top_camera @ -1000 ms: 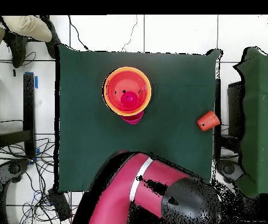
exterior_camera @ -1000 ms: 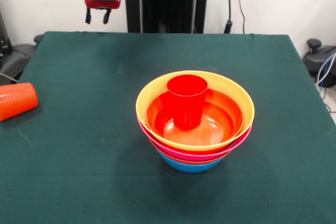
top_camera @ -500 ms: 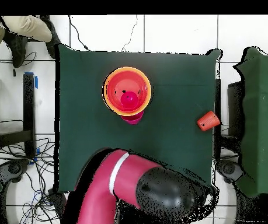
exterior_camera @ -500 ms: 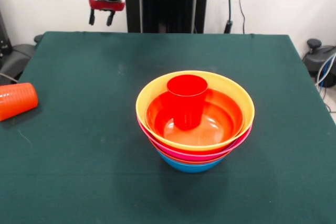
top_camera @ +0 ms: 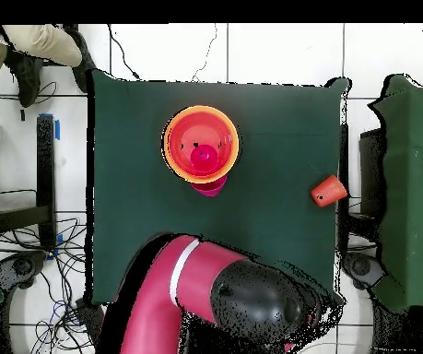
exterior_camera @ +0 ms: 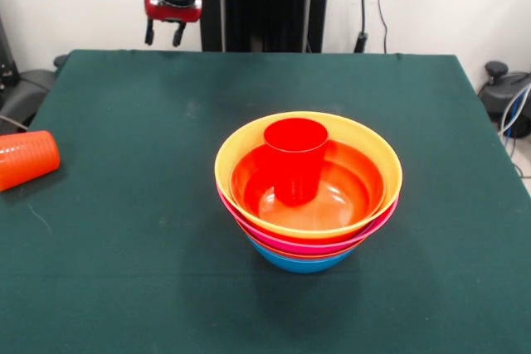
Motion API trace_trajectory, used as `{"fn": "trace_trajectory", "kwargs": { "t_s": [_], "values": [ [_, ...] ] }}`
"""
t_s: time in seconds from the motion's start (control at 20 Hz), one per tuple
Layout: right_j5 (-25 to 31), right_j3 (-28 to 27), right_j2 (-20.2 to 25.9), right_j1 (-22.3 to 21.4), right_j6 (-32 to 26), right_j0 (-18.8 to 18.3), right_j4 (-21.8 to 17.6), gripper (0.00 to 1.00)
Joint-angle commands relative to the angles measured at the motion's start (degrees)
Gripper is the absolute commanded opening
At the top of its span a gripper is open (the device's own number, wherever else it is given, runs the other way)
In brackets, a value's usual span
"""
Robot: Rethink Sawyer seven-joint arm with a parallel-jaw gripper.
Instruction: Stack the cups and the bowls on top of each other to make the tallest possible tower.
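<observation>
The tower (exterior_camera: pixel 309 196) stands on the green table: nested large bowls, yellow-orange rim (exterior_camera: pixel 241 140) uppermost, pink and red rims below, blue bowl (exterior_camera: pixel 299 261) lowest. The red cup (exterior_camera: pixel 294 160) stands upright at its centre. The tower also shows in the overhead view (top_camera: pixel 201 145). The orange ribbed cup (exterior_camera: pixel 25 159) lies on its side at the table's left edge, and shows in the overhead view (top_camera: pixel 328 191). My gripper (exterior_camera: pixel 165 36) hangs open and empty above the table's far edge, far from both. The blue and magenta bowls are in the tower.
The green table (exterior_camera: pixel 124 230) has its edges on all sides in the overhead view. My arm (top_camera: pixel 215 295) covers the table's near-base side there. A person's leg and shoe (top_camera: pixel 30 51) show at the overhead view's top left. Chairs and cables surround the table.
My gripper has drifted a little to the right along the table's far edge in the front view. The arm has swung in the overhead view. Cups and bowls have not moved.
</observation>
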Motion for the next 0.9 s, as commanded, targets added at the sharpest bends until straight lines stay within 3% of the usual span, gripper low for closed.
{"fn": "trace_trajectory", "kwargs": {
  "t_s": [0.05,0.2,0.4,0.75,0.9],
  "values": [
    [4.28,-10.44,11.51,-2.27,-0.03,-1.62,-3.88,1.0],
    [11.23,-9.96,17.35,-6.86,-3.01,-5.37,-8.8,1.0],
    [21.26,-8.32,28.93,-11.57,-12.11,-15.36,-12.52,1.0],
    [35.4,-7.63,46.2,-11.43,-33.69,-33.72,-10.32,1.0],
    [40.38,-8.54,50.98,-9.54,-41.46,-39.21,-8.67,1.0]
  ]
}}
